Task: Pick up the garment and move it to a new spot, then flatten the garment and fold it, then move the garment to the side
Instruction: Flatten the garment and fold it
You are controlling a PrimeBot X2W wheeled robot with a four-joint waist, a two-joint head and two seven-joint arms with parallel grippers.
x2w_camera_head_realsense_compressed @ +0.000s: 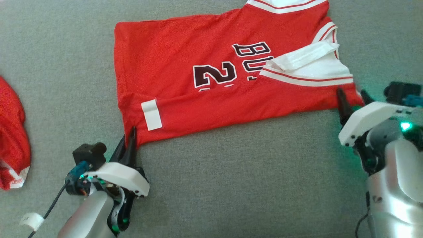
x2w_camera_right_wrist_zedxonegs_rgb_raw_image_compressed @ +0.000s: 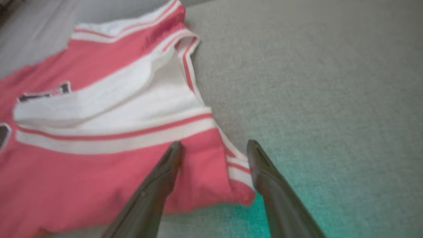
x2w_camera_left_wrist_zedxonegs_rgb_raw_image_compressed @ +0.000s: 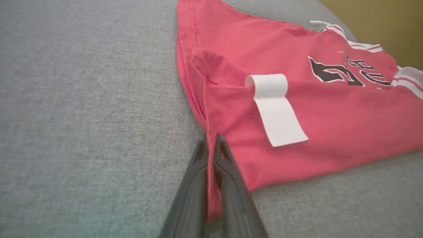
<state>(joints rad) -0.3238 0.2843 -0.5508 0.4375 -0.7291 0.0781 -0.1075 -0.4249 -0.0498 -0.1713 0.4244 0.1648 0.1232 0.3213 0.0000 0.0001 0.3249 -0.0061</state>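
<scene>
Garment (x2w_camera_head_realsense_compressed: pixel 198 49): red jersey, white trim, dark lettering, lay spread on the grey counter (x2w_camera_head_realsense_compressed: pixel 231 165), its near edge folded over. White label (x2w_camera_head_realsense_compressed: pixel 151 114) sat near the hem corner. Left gripper (x2w_camera_head_realsense_compressed: pixel 130 140): jaws closed on that hem corner, cloth pinched between them. Right gripper (x2w_camera_head_realsense_compressed: pixel 352 95): jaws apart, astride the near shoulder corner. Second red cloth (x2w_camera_head_realsense_compressed: pixel 11 138) lay far left, well apart.

Bare grey surface (x2w_camera_head_realsense_compressed: pixel 248 172) before the jersey (x2w_camera_head_realsense_compressed: pixel 185 66); red heap (x2w_camera_head_realsense_compressed: pixel 11 138) lies far left.
</scene>
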